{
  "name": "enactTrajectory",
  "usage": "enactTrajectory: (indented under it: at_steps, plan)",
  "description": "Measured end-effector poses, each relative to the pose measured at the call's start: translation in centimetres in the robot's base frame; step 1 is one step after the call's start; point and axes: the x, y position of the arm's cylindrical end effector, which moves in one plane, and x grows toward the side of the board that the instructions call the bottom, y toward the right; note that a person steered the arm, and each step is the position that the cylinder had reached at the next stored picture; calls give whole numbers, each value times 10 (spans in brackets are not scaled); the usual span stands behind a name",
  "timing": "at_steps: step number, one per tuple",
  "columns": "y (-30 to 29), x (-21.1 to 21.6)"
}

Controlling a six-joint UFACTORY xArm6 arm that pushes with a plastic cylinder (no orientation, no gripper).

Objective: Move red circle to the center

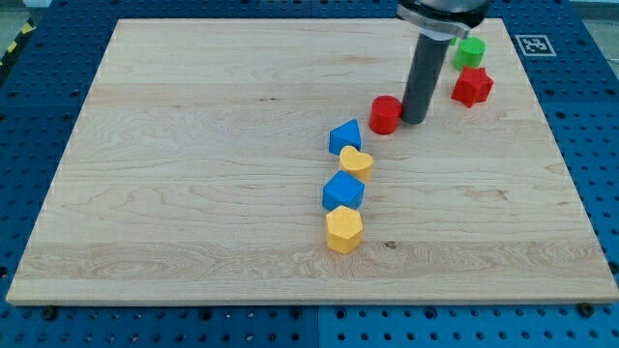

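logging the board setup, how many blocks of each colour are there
red: 2, the red circle and the red star
blue: 2, the upper blue block and the lower blue block
yellow: 2, the yellow heart and the yellow hexagon
green: 2, the green cylinder and the green block partly hidden behind the arm
total: 8
My tip sits just right of the red circle.

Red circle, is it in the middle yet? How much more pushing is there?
Not yet. Done: my tip has reached the red circle and sits right beside it on the view's right. In hand: it is placed to push the circle toward the view's left. Left: the circle lies up and right of the middle of the wooden board, just above the blue block that tops the blue and yellow column.
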Motion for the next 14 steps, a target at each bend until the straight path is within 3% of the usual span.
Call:
enactTrajectory:
  at_steps: [4, 11, 14]
  plan:
    - [-63, 0]
    - [-83, -4]
    - [-127, 0]
